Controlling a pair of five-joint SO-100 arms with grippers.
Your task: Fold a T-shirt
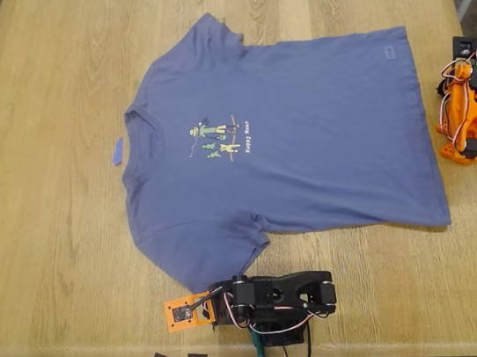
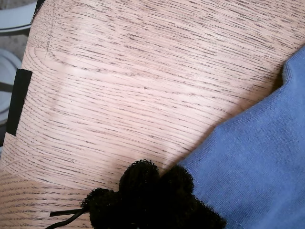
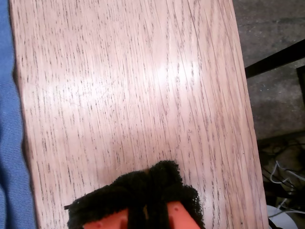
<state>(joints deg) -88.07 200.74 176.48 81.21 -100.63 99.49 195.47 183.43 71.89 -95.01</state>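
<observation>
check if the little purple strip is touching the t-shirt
Apart. In the exterior view, the purple strip lies on the table beside the T-shirt collar, with bare wood showing plainly between them.

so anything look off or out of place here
One stray: a small purple strip lies on the table just off the T-shirt's collar, at the exterior view's left. The shirt lies flat, unfolded; the upper sleeve is slightly rumpled.
</observation>
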